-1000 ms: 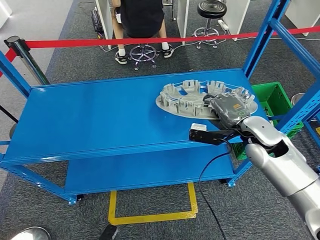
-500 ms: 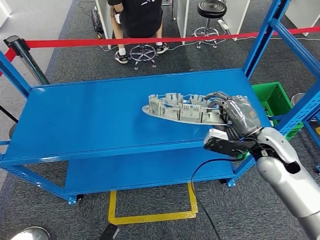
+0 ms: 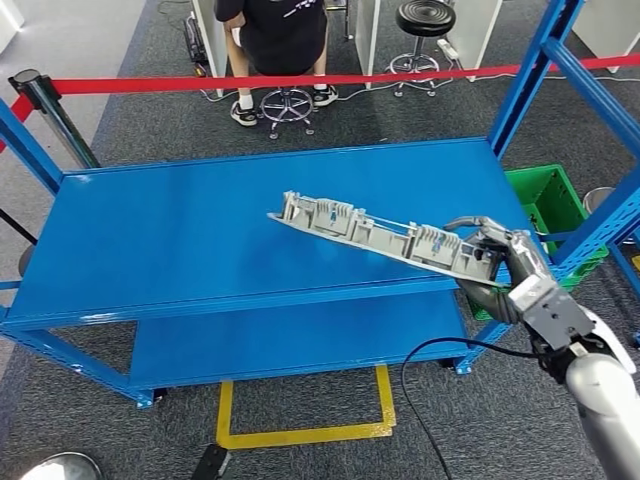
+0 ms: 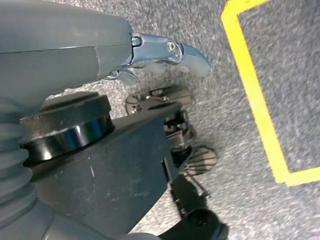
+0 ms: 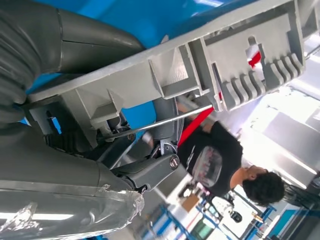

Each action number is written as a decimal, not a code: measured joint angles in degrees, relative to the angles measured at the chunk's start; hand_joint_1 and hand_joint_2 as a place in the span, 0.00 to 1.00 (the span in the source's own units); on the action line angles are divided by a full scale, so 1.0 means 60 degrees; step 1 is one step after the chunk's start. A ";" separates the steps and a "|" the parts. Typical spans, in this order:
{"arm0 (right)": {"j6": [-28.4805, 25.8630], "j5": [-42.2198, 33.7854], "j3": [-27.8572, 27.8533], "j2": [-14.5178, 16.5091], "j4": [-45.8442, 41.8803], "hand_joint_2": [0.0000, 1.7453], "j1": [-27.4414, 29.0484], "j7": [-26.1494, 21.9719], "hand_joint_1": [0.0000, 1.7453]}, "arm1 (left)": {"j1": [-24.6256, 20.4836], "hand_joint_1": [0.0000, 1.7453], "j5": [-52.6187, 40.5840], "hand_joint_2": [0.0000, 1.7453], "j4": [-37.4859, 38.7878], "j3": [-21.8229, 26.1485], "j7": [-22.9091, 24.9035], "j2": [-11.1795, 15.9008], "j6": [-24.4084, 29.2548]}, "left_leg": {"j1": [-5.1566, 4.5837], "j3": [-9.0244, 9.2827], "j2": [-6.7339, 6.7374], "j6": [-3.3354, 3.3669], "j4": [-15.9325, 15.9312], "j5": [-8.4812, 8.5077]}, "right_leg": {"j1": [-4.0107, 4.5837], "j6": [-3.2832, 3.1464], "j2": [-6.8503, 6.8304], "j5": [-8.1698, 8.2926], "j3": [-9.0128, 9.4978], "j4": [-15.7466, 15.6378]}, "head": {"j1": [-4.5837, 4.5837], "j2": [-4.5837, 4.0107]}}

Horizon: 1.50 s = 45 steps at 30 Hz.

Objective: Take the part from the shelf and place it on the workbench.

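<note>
Part (image 3: pixel 377 236) now lifted, tilted edge-on

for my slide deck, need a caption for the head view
Right hand lifts the grey part, tilted, above the blue shelf, red barrier tape behind.

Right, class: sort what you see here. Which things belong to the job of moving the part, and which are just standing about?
Part of the job:
- grey part, lifted and tilted
- right hand, gripping one end of it
- blue shelf

Just standing about:
- green crate
- red barrier tape
- black stool
- seated person
- yellow floor marking
</note>
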 joint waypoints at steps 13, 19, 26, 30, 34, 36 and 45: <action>0.0786 -0.2481 -0.1297 0.0000 -0.1560 1.00 0.2246 -0.0186 1.00 | 0.0003 0.00 0.0235 1.00 0.0000 0.0241 -0.0241 -0.0007 0.0108 | -0.0003 0.0010 -0.0013 0.0011 0.0001 -0.0017 | -0.0002 0.0018 -0.0019 -0.0020 0.0021 -0.0012 | 0.0001 0.0000; 0.1917 -0.4142 -0.2609 0.0276 -0.2845 1.00 0.4457 -0.0766 1.00 | 0.0015 0.00 0.0480 1.00 0.0000 0.0456 0.0004 -0.0031 -0.0181 | -0.0003 0.0011 -0.0019 0.0030 0.0000 -0.0051 | -0.0002 0.0024 -0.0025 -0.0053 0.0029 -0.0012 | 0.0001 0.0000; 0.2453 -0.4429 -0.4202 0.1728 -0.3699 1.00 0.5934 -0.1209 1.00 | 0.0008 0.00 0.0977 1.00 0.0000 0.0862 -0.0067 -0.0058 -0.0537 | -0.0009 0.0018 -0.0015 0.0035 0.0007 -0.0073 | -0.0007 0.0028 -0.0019 -0.0063 0.0044 -0.0022 | 0.0002 0.0000; 0.2833 -0.4641 -0.5222 0.2596 -0.3748 1.00 0.6112 -0.0940 1.00 | -0.0001 0.00 0.1055 1.00 0.0000 0.1037 -0.0022 -0.0051 -0.0533 | -0.0058 0.0014 -0.0011 0.0181 0.0067 -0.0164 | -0.0078 0.0085 -0.0001 -0.0053 0.0072 -0.0056 | -0.0004 0.0000; 0.2939 -0.4676 -0.5832 0.3078 -0.3746 1.00 0.6130 -0.0827 1.00 | -0.0009 0.00 0.1049 1.00 0.0000 0.1116 0.0067 -0.0063 -0.0506 | -0.0103 0.0045 0.0004 0.0316 0.0036 -0.0008 | -0.0139 0.0246 0.0019 0.0041 0.0123 -0.0139 | -0.0003 0.0000; 0.2936 -0.4606 -0.5983 0.3175 -0.3735 1.00 0.6106 -0.0810 1.00 | -0.0021 0.00 0.1036 1.00 0.0000 0.1131 0.0078 -0.0078 -0.0508 | -0.0065 0.0102 0.0045 0.0398 -0.0138 0.0133 | -0.0122 0.0280 -0.0019 -0.0249 0.0019 0.0120 | 0.0014 0.0000; 0.2814 -0.4269 -0.6116 0.3349 -0.3628 1.00 0.6016 -0.0850 1.00 | -0.0031 0.00 0.0913 1.00 0.0001 0.1180 0.0085 -0.0080 -0.0559 | -0.0002 -0.0007 0.0125 0.0226 0.0026 0.0148 | -0.0117 0.0419 -0.0065 -0.0712 0.0619 0.0459 | 0.0054 0.0000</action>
